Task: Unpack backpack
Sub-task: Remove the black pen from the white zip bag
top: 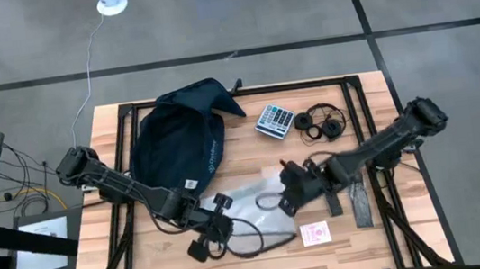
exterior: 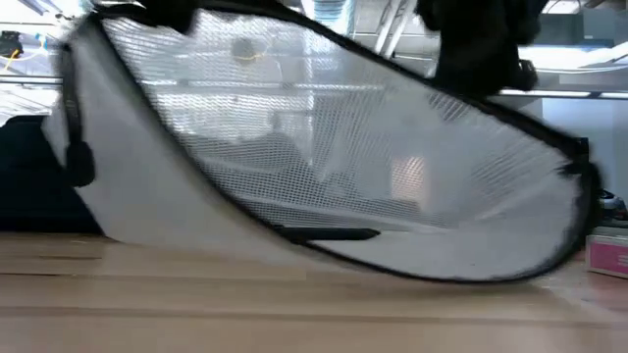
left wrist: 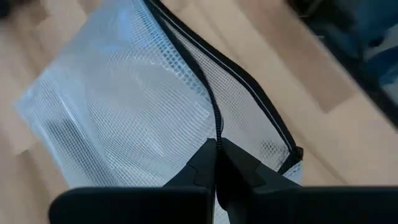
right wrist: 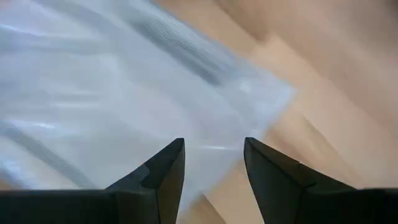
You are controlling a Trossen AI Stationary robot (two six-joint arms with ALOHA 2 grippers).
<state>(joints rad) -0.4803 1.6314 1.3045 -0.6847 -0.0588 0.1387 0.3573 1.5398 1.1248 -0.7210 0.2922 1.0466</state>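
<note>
The dark navy backpack (top: pixel 179 140) lies at the table's far left, with no gripper on it. A clear mesh pouch (top: pixel 252 201) with a black zip edge lies at the middle of the table. In the low view the pouch (exterior: pixel 324 157) stands tilted, one end raised. My left gripper (left wrist: pixel 216 149) is shut on it, at the pouch's left end (top: pixel 220 211). My right gripper (right wrist: pixel 214 155) is open and hovers over the pouch's right end (top: pixel 288 197), with nothing between its fingers. My left gripper pinches the pouch's black zip edge (left wrist: pixel 217 127) between its two fingers, which come slanting down from the table's left. The pouch is tilted, raised at the held edge, and its lower edge (exterior: pixel 343 263) rests on the table.
A calculator (top: pixel 275 120) and black headphones (top: pixel 322 123) lie at the far right of the backpack. A pink card (top: pixel 315 233) and a dark flat object (top: pixel 359 204) lie near the right gripper. Bare wood shows along the near edge.
</note>
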